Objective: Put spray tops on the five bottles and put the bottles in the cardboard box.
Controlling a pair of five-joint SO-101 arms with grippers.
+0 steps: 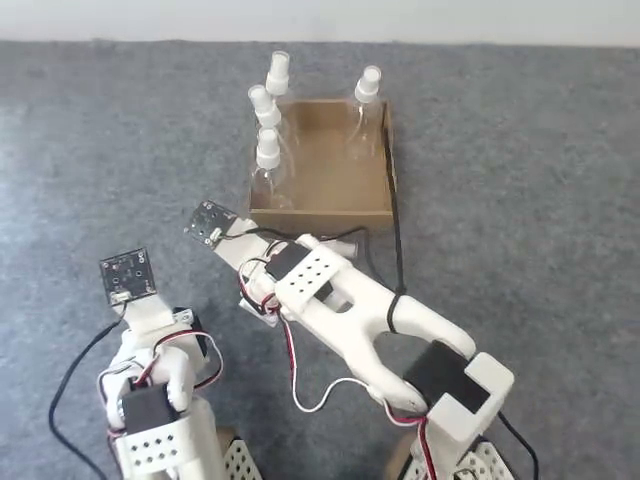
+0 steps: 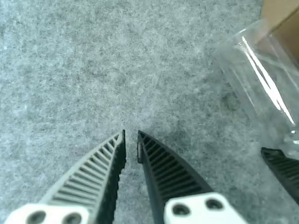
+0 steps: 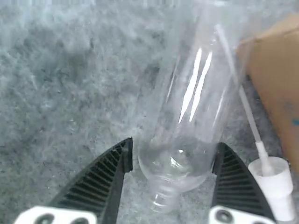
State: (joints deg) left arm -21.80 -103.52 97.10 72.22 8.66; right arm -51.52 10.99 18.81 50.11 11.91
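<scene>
A clear bottle (image 3: 187, 116) without a top lies on the grey carpet, its bare neck pointing at the right wrist camera. My right gripper (image 3: 174, 142) is open, one finger on each side of the bottle's shoulder. A loose white spray top (image 3: 275, 186) with its long tube lies beside the bottle, next to the cardboard box (image 3: 275, 84). My left gripper (image 2: 131, 135) is shut on nothing, low over bare carpet, with the same bottle (image 2: 261, 79) off to one side. Several bottles with white spray tops (image 1: 268, 150) stand upright in the cardboard box (image 1: 330, 215).
The right arm (image 1: 340, 300) stretches from the near right edge to the box's front left corner. The left arm (image 1: 150, 390) sits folded at the near left. Cables trail around both arms' bases. Grey carpet (image 1: 520, 180) covers the table.
</scene>
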